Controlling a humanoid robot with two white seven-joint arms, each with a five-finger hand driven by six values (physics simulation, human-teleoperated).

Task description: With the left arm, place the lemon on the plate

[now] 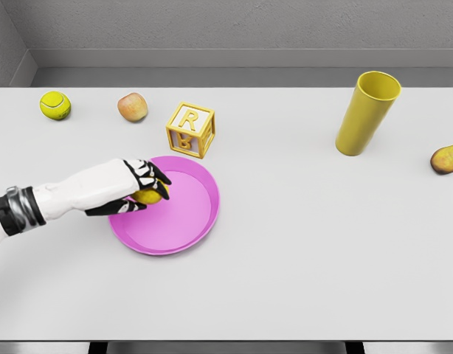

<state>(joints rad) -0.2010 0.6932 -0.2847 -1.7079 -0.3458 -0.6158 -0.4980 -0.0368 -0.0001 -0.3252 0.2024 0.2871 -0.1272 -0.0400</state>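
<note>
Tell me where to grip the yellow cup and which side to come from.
Grip the yellow cup around its mid wall, coming in level from the front or its right. It stands upright and open-topped, widening toward the rim, so a wrap around the body looks surest. The pear lies apart, leaving that side probably free.

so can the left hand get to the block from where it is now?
Probably yes. The left hand is shut on the lemon over the plate; the block stands just beyond the rim with bare table between, but the fingers are occupied.

Yellow lemon [150,195], pink plate [184,221], white-and-black left hand [142,184].
</note>
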